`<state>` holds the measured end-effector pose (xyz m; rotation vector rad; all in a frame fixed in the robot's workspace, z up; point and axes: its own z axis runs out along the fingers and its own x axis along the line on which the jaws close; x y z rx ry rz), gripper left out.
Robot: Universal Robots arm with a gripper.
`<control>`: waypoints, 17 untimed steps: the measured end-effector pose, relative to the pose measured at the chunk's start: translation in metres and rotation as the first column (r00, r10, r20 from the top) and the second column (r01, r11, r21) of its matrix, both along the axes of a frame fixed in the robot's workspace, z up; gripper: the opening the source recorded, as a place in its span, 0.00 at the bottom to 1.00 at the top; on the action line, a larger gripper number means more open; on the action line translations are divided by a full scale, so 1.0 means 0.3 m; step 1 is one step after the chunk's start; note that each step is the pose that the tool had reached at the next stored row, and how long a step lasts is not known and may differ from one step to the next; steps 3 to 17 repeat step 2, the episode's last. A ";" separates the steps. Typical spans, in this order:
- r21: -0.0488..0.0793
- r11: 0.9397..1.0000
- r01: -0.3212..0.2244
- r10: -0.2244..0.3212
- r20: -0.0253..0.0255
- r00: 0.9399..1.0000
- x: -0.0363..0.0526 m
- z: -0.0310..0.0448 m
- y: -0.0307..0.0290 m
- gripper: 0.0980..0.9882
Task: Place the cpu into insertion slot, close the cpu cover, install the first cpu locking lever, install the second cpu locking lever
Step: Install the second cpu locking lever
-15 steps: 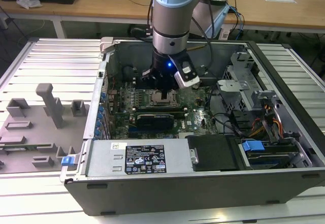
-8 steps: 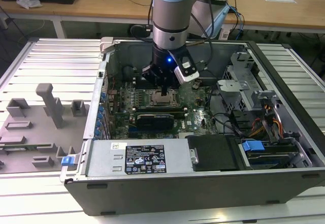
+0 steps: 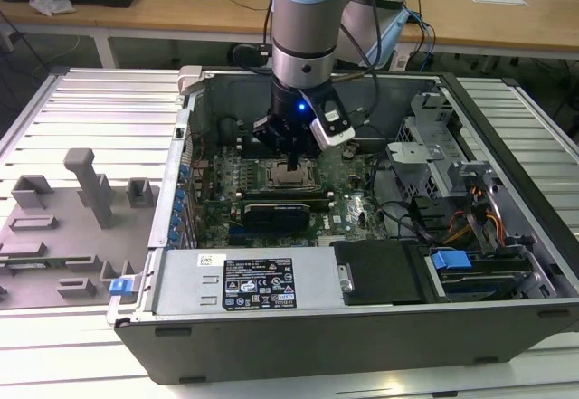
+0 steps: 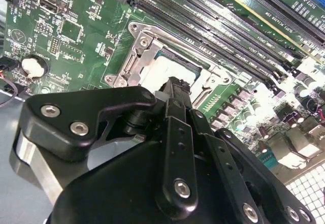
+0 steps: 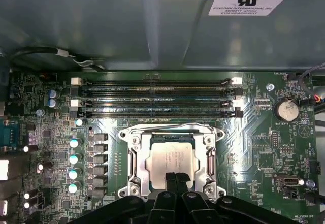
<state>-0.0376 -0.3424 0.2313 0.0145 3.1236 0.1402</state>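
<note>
1. Looking in the exterior view, from its left you see the grey metal table [image 3: 99, 118] that holds the open computer case [image 3: 507, 146].
2. Your gripper [image 3: 294, 162] hangs right above the cpu [image 5: 171, 159], near the middle of the green motherboard [image 5: 244, 148]. Its fingers [image 5: 175, 179] are pressed together.
3. The cpu already lies flat in the insertion slot [image 5: 138, 165], so it can be locked in.
4. The cpu cover [image 5: 208, 158] frames it.

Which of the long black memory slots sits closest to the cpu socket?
The last memory slot of the row, directly bordering the cpu cover; the other slots lie farther toward the case wall.
</note>
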 end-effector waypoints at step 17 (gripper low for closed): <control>0.000 1.000 0.000 0.000 0.000 1.000 0.000 0.000 0.000 0.01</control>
